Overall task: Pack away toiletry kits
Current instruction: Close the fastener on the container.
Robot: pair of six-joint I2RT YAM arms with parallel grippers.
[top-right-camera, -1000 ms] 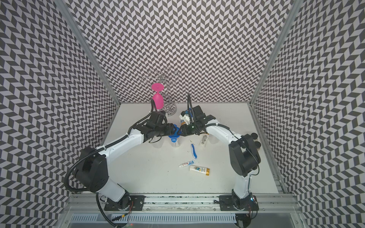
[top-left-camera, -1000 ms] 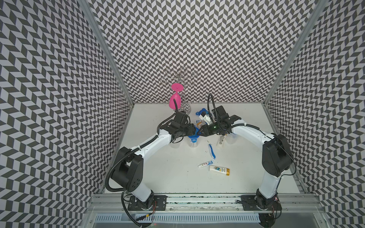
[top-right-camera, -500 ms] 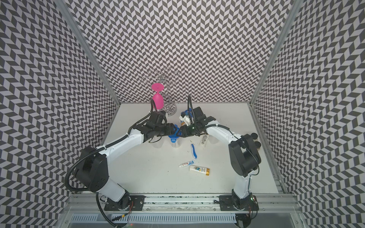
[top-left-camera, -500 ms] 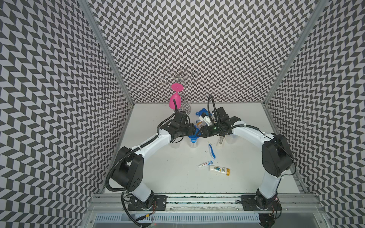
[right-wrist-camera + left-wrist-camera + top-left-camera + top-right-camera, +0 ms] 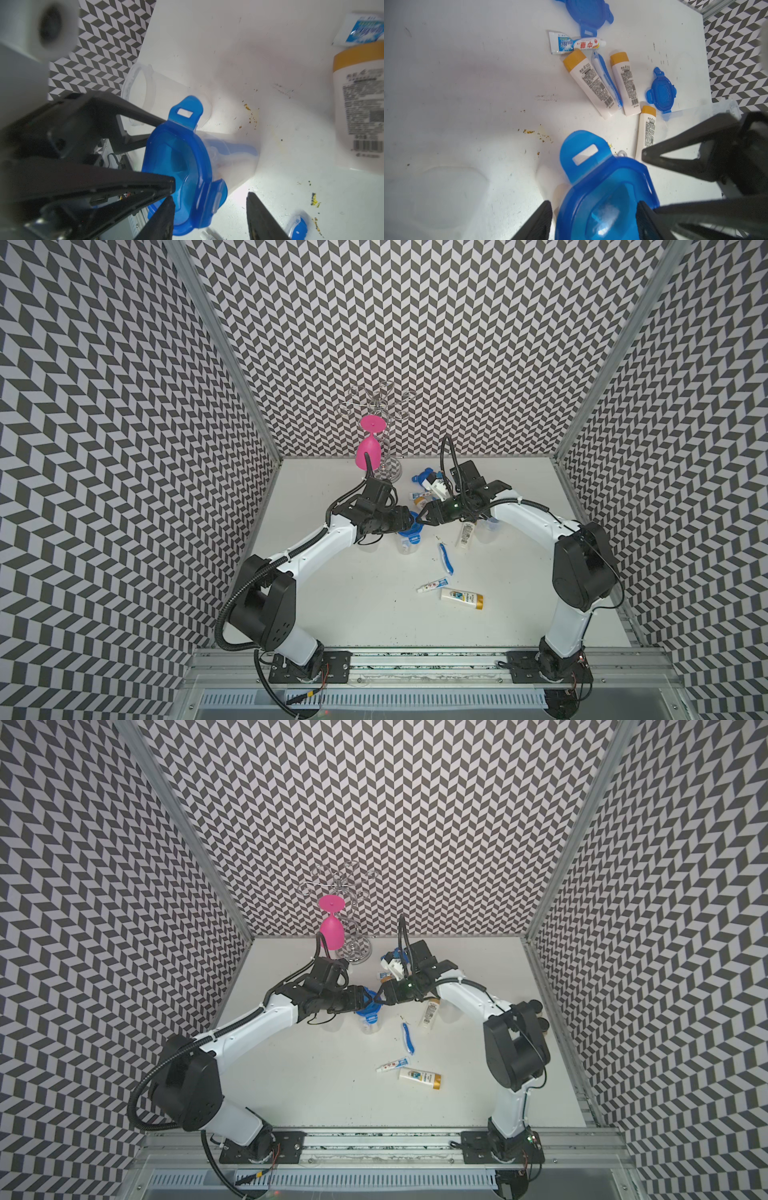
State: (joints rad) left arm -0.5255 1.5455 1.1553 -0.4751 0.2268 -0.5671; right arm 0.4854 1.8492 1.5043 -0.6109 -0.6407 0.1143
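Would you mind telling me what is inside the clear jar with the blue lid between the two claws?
Through the wall of the clear jar a blue toothbrush shows. The blue lid covers the mouth, so anything else inside cannot be made out.

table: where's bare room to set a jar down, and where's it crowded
Bare: the front strip of the table between the two arm bases, nearer than the lying bottle and toothpaste tube; also the far corner beyond the right arm. Crowded: mid-back, around the blue-lidded jar between both arms, with a cluster of lids, bottles and tubes behind it.
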